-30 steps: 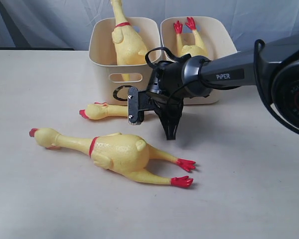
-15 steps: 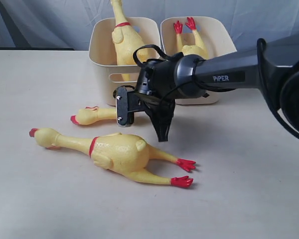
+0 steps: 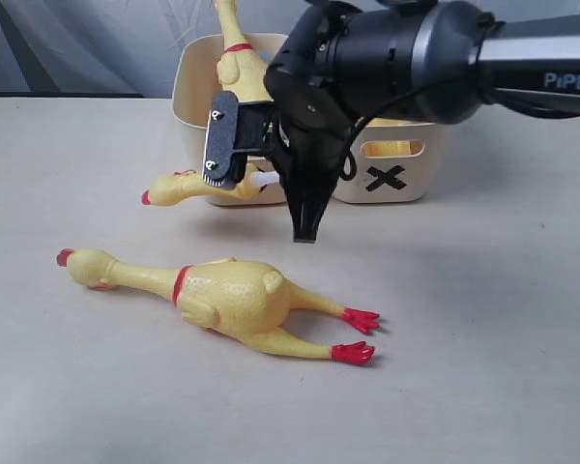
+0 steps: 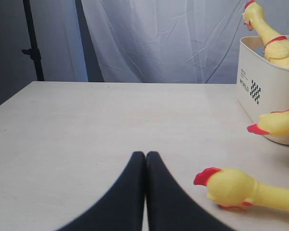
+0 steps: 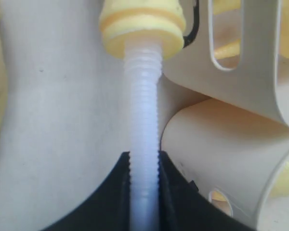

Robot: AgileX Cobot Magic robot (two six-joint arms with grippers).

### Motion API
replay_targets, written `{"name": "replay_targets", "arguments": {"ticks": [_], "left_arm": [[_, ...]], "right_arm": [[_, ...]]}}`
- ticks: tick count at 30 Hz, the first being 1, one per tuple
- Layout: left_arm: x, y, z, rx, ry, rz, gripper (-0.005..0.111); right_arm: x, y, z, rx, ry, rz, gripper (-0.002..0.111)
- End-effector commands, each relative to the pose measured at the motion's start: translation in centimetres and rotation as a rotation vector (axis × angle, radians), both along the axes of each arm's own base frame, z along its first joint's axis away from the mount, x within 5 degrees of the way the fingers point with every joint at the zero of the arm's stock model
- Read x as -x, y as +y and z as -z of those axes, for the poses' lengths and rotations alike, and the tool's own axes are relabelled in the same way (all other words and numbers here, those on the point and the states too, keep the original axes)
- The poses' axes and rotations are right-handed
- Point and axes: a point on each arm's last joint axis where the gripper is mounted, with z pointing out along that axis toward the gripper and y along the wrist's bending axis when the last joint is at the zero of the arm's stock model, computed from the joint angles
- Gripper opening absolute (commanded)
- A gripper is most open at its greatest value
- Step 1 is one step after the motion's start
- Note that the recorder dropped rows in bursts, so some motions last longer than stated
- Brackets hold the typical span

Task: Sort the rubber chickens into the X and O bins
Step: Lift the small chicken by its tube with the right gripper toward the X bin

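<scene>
A small rubber chicken [image 3: 188,186] was held above the table [image 3: 483,338] by its white ribbed stem [image 5: 143,110], pinched between the right gripper's [image 5: 144,161] fingers [image 5: 113,192], its head pointed to 9 o'clock, just before the O bin [image 3: 193,95]. A large rubber chicken [image 3: 227,300] was laid at its 6 o'clock. The X bin [image 3: 418,174] was set at the O bin's 3 o'clock. The left gripper's [image 4: 145,156] fingers [image 4: 120,202] were pressed together
</scene>
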Motion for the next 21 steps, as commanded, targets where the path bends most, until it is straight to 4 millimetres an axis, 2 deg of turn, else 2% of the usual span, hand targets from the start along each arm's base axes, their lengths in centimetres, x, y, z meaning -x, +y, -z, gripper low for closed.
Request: {"name": "replay_targets", "arguments": {"ticks": [1, 6, 15, 21], "left_arm": [[0.0, 0.0, -0.2, 0.005, -0.015, 0.002, 0.000], [0.0, 0.0, -0.2, 0.005, -0.015, 0.002, 0.000], [0.0, 0.0, -0.2, 0.005, -0.015, 0.002, 0.000], [0.0, 0.0, -0.2, 0.005, -0.015, 0.002, 0.000]], "right_arm": [[0.9, -0.4, -2.3, -0.054, 0.005, -0.006, -0.001], [1.7, -0.8, -4.7, -0.118, -0.013, -0.008, -0.001], [2.4, -1.8, -7.7, -0.191, -0.080, 0.020, -0.001], [1.7, -3.3, -9.3, -0.203, -0.177, 0.112, -0.001]]}}
